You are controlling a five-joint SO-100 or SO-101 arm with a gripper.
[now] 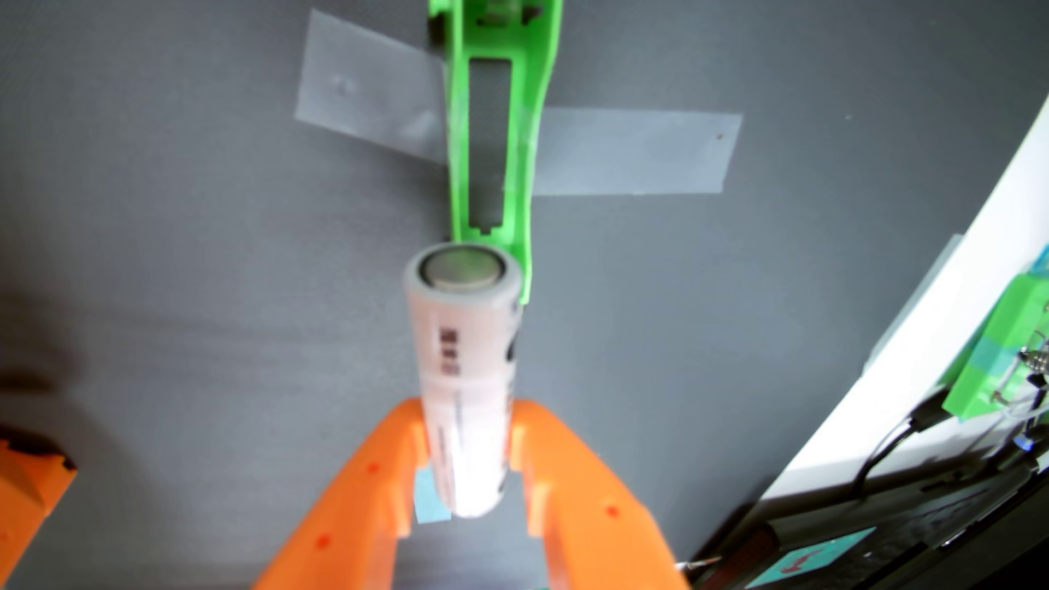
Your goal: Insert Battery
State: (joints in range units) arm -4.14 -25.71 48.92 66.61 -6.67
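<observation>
While your gripper point(462, 266) pinches the white battery point(462, 369), that cell stands out over the grey table point(198, 283), its lower part between two orange prongs point(363, 499). Pick-up looks done; insertion is left, likely at the green holder point(1005, 352) at the right edge. The black print on the battery's wrap is too blurred to read.

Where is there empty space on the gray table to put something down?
Bare gray table stretches left of the battery and below the tape strip. Another open patch lies right of the battery, before the white board. It is crowded at the green holder and around the orange jaws.
</observation>
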